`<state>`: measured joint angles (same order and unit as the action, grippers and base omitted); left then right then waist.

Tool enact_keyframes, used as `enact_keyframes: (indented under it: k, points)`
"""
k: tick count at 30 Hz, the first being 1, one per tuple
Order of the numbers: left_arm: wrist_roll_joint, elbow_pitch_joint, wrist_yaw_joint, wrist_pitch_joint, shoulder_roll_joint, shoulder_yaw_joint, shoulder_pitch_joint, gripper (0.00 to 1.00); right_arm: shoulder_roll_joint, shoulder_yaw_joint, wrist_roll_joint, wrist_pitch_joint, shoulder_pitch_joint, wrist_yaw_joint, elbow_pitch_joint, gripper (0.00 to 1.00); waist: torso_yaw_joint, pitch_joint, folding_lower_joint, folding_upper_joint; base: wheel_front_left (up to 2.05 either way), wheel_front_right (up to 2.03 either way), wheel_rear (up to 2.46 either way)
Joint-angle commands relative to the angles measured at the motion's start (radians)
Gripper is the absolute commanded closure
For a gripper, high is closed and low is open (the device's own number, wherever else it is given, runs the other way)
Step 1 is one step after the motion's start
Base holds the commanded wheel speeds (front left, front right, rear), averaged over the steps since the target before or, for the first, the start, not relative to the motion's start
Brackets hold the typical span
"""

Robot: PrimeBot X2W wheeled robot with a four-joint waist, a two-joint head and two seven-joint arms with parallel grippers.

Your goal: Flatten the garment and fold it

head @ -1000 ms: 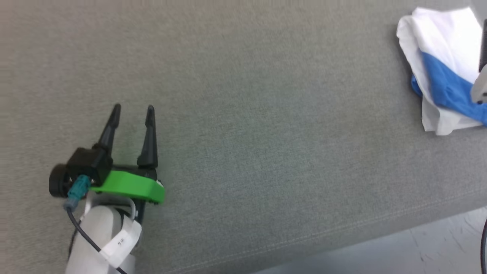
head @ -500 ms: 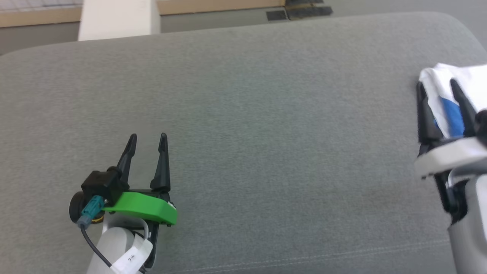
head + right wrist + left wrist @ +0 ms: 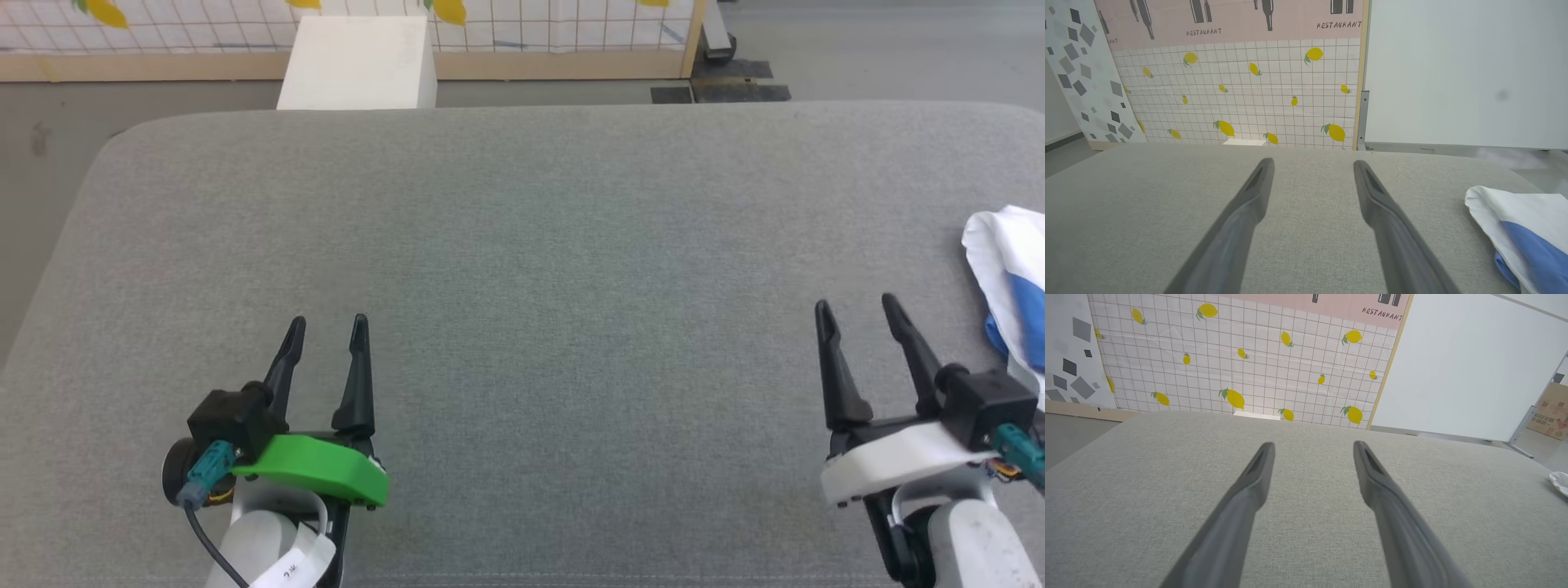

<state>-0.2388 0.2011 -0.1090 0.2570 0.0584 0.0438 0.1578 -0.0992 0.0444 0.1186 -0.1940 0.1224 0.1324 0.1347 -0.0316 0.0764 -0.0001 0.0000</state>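
Both gape wide, empty: left hand (image 3: 328, 318), right hand (image 3: 854, 302). Crumpled soft white-and-blue fabric garment (image 3: 1000, 253) lies just right of the right hand; looks light, floppy, so I'd pinch its white edge if it needed lifting.

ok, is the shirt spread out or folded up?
Folded up: the garment lies in a compact bundle on the grey cushion, blue showing between white layers.

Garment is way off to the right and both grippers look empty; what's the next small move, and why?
Probably keep both grippers where they are and close their empty fingers, away from the garment. It lies doubled over at the right side of the grey cushion, beside that gripper and apart from it, while the left gripper is far off; both stand open and hold nothing.
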Motion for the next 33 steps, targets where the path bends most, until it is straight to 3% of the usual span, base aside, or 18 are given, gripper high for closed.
enact_keyframes:
  k: [1, 27, 28, 33]
  points:
    - [-0.009, 0.002, 0.001, 0.005, -0.005, -0.002, -0.016, 0.0, 0.009, 0.005, -0.01, 0.001, -0.021, -0.002, -0.013, 0.0, 0.011, -0.011, 0.0001, 0.0, 0.0, 0.0, 0.0]
    - [-0.026, -0.002, 0.017, 0.005, -0.008, 0.006, -0.025, 0.0, 0.048, 0.018, -0.019, 0.024, -0.062, -0.002, -0.071, 0.0, 0.014, 0.006, 0.0001, 0.0, 0.0, 0.0, 0.0]
    - [-0.021, -0.002, 0.014, -0.001, -0.004, 0.005, -0.024, 1.0, 0.045, 0.02, -0.023, 0.024, -0.058, 0.0, -0.072, 1.0, 0.014, 0.006, 0.0001, 0.0, 0.0, 0.0, 0.0]
    - [-0.025, -0.002, 0.014, -0.001, -0.004, 0.005, -0.024, 1.0, 0.045, 0.021, -0.023, 0.024, -0.058, 0.0, -0.072, 1.0, 0.014, 0.006, 0.0001, 0.0, 0.0, 0.0, 0.0]
